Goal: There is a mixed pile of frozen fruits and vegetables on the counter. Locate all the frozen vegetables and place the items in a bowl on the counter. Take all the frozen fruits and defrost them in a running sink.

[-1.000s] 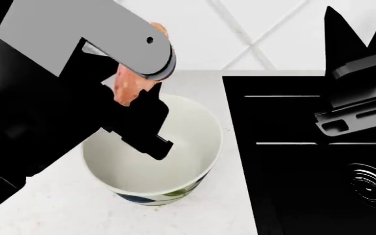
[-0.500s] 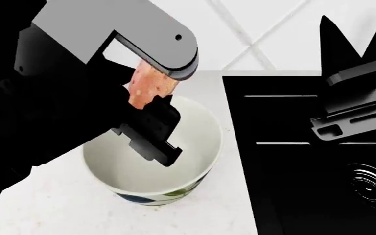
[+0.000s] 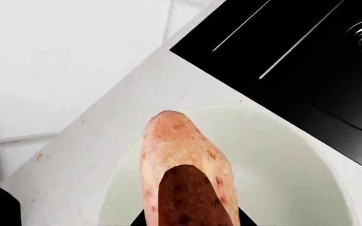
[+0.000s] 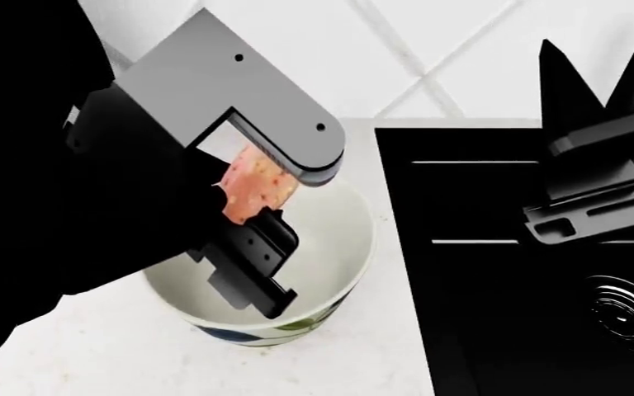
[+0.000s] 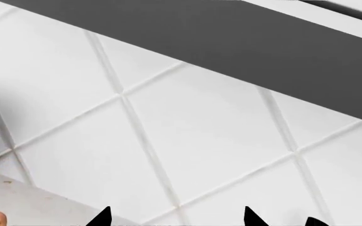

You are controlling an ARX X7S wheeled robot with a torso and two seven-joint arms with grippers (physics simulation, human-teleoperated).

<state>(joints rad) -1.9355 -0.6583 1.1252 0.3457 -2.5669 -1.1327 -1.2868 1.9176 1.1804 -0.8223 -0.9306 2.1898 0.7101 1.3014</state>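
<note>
While the left claw point(image 4: 248, 262) hangs low over the bowl point(image 4: 339, 247), it is clamped on the sweet potato point(image 4: 257, 186), gripping it near one end so that the free, tapered tip points out past the fingers. From the left wrist view that tip sits above the bowl's white inside, close to the far rim, with the rest of the tuber running back into the shadow of the claw. From the head view the potato stands steeply tilted between the grey arm link and the black fingers, its lower part hidden by them.

A frozen sweet potato should be hard and fairly heavy for its size, with no give under the pads, and a frosty skin is likely to be slick. Its taper makes an end grip prone to squeezing the thing outward; a hold across the thick middle would be safer. Being stiff and tough, it should survive a short drop, though the ceramic bowl may chip or skid if struck hard, so a low release seems wise.

The bowl stands on the white worktop point(image 4: 96, 355), just beside the black sink point(image 4: 494, 289). The right claw point(image 4: 598, 186) hovers above the sink near the tap; whether it is open or closed I cannot tell.
</note>
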